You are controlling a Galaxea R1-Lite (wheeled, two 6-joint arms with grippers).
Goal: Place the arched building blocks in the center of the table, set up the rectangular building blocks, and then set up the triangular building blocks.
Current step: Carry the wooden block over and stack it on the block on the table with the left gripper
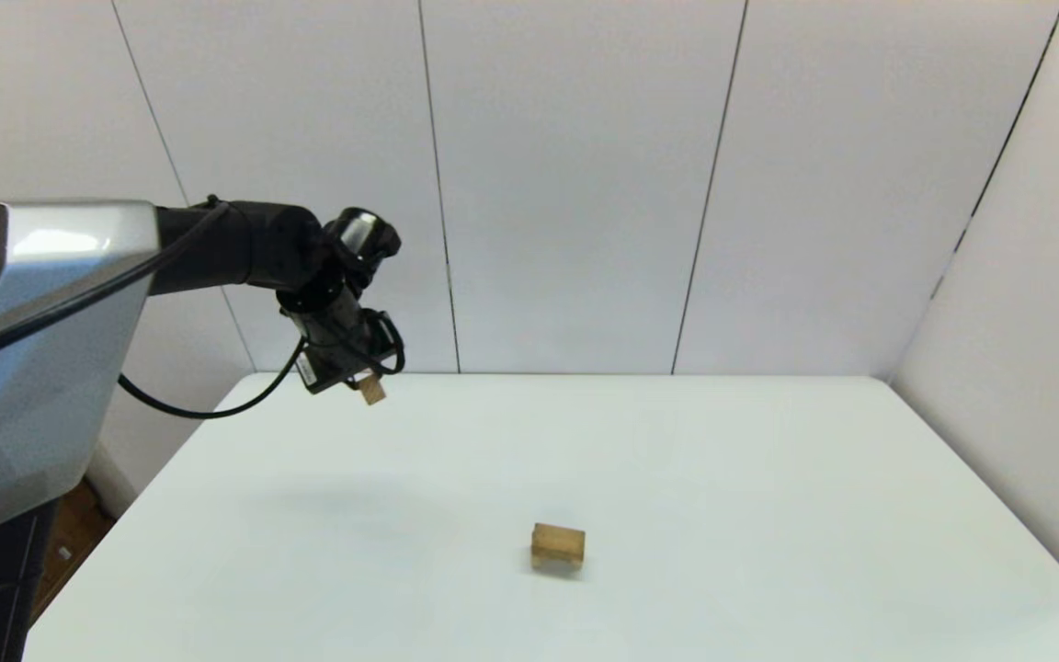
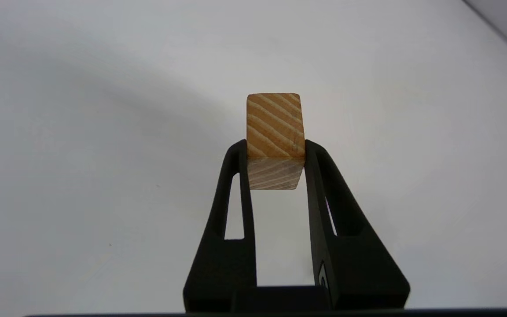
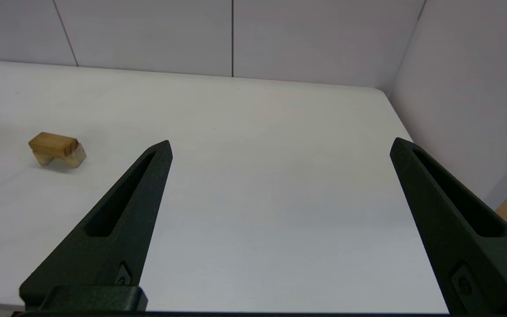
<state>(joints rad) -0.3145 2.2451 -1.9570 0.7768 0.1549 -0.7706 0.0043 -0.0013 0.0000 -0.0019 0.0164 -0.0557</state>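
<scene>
- Wood with slanted grain stripes fills the left claw (image 2: 275,152): I see the rectangular building blocks (image 2: 275,138) pinched end-on between the two black fingers (image 2: 236,185), a squarish end face towards the wrist camera.
- From the head view, I have the left claw (image 1: 366,384) raised over the far left corner of the table (image 1: 723,460), with only a small tan stub of the rectangular building blocks (image 1: 371,391) poking out below it, clear of the surface.
- Near the middle of the table, slightly towards me, sits the arched building blocks (image 1: 558,545), chunky and boxy, resting alone on the smooth white top.
- On my right wrist view the arched building blocks (image 3: 57,149) show a pale hollow underneath.
- My right claw (image 3: 280,147) is spread wide with nothing between its tapered, matte black fingers (image 3: 117,220), held level, well above the height of the table top.
</scene>
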